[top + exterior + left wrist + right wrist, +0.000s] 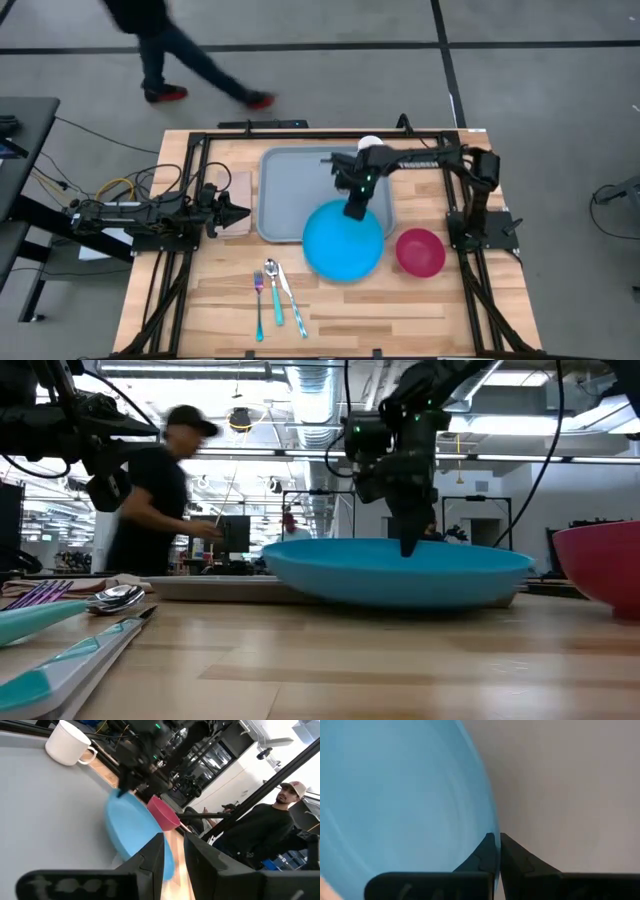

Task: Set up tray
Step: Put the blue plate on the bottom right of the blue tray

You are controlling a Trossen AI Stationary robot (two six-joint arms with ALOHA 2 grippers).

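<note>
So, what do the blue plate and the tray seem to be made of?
Blue plate: probably plastic, an even bright colour with a soft sheen. Tray: likely matte plastic, a uniform grey-blue with a moulded raised rim and rounded corners.

The right dark robot arm reaches in from the right side across the middle and bends down, its two-finger right gripper (355, 212) pointing straight down with jaws almost closed together, while the left dark arm lies low at the left side, its left gripper (240, 213) jaws a little apart.
</note>
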